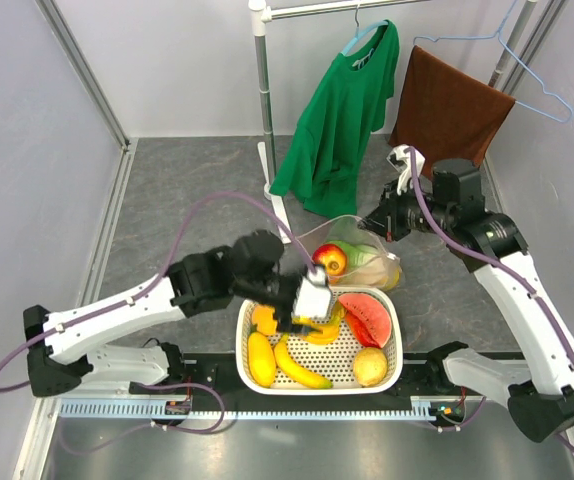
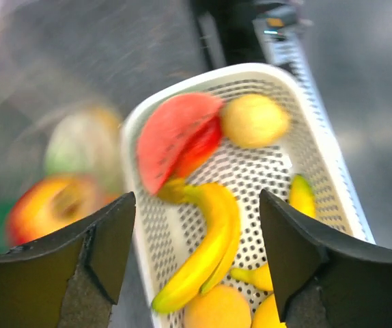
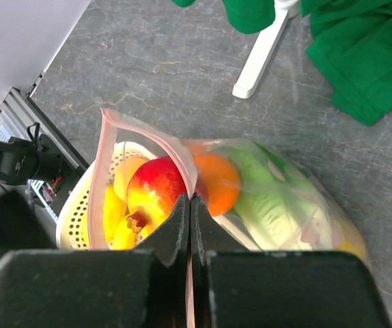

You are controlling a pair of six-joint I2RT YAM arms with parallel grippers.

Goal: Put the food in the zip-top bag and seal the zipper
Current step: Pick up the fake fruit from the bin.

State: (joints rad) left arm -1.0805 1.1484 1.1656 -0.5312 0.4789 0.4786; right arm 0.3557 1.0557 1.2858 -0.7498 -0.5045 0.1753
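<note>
Right claw (image 3: pixel 190 199) pinching zipper (image 3: pixel 141 128), seemingly — wrist view shows it, overhead doesn't.

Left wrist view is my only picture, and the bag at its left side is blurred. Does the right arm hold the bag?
Observer: Yes. The right fingers are shut on the pinkish zipper at the mouth of the bag.
Operator: What is in the bag?
Observer: An orange and a lettuce lie deep inside it.
</note>
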